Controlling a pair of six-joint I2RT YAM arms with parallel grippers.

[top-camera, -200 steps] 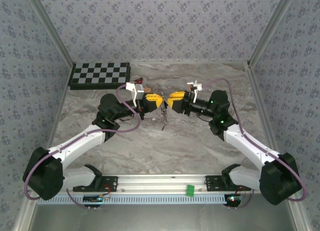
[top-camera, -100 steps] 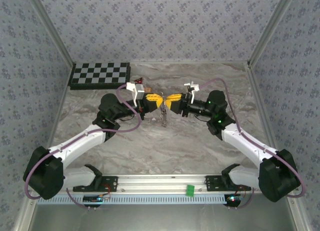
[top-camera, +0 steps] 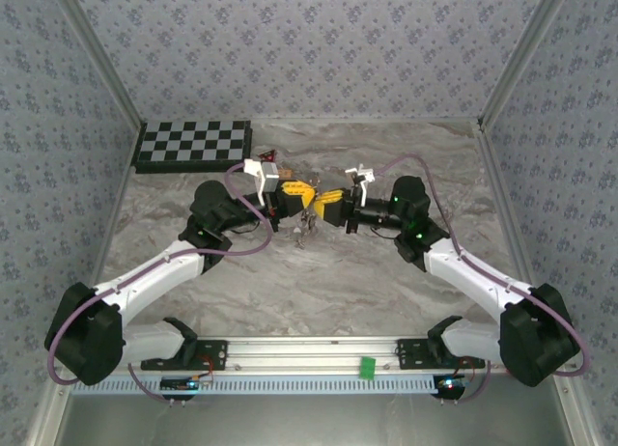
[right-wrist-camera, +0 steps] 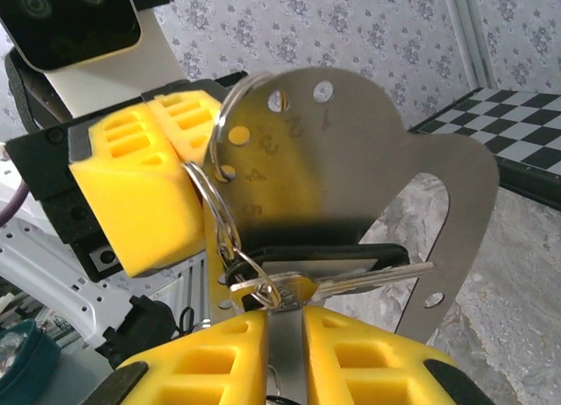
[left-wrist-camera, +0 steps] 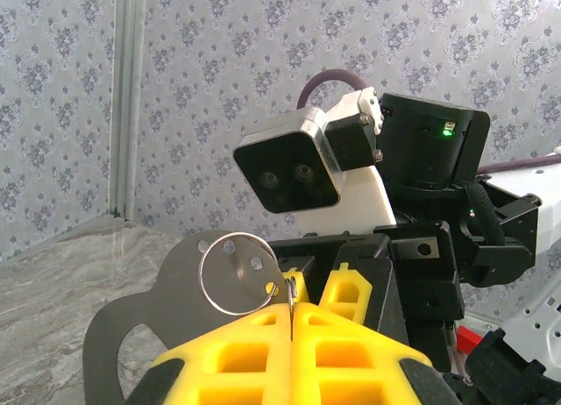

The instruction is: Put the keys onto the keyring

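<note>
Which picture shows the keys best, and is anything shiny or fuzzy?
Right wrist view: the key is close and sharp, and a dark band crosses the metal plate. Left wrist view: the keyring glints brightly. Top view: the dangling keys look tiny and fuzzy.

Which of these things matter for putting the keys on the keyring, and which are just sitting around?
For the job: keyring, black-headed key, perforated metal plate on the ring, left tool, right tool.
Lying about: checkerboard, green piece on the front rail.
</note>
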